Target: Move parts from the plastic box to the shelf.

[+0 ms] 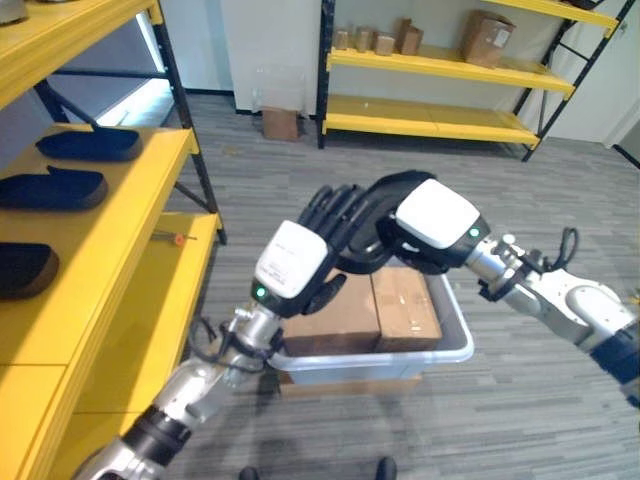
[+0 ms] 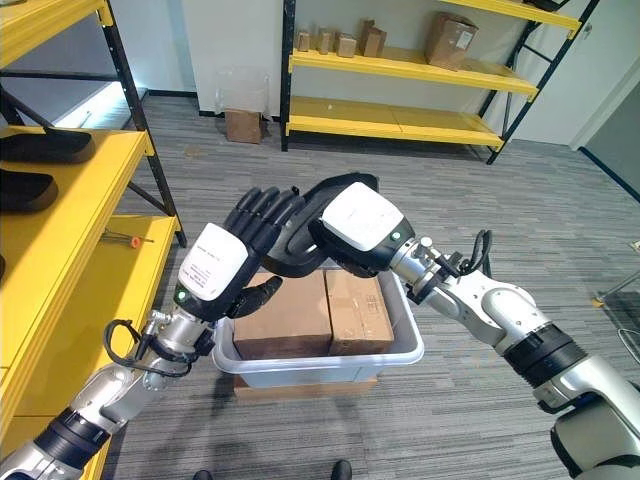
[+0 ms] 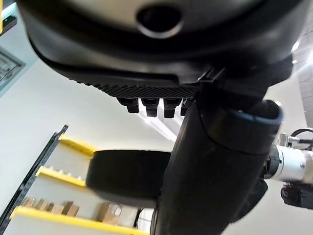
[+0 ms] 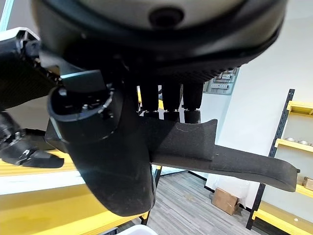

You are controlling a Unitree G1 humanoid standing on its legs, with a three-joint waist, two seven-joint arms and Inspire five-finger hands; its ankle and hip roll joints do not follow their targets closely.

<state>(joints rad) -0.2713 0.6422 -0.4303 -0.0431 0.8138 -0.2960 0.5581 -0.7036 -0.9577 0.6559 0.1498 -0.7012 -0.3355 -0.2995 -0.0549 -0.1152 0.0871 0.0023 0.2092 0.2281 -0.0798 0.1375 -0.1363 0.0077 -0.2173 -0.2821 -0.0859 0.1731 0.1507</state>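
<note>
Above the plastic box (image 2: 405, 350), only one hand holds the black foam part (image 4: 230, 159): the right hand (image 2: 362, 232) has its fingers curled over it, while the left hand (image 2: 222, 262) holds open fingers around its left end, not yet gripping. Carrying it well to the yellow shelf (image 1: 95, 270) on the left likely means passing it to the left hand, which closes before the right lets go, keeping it level, beside the parts already there (image 1: 52, 188).
</note>
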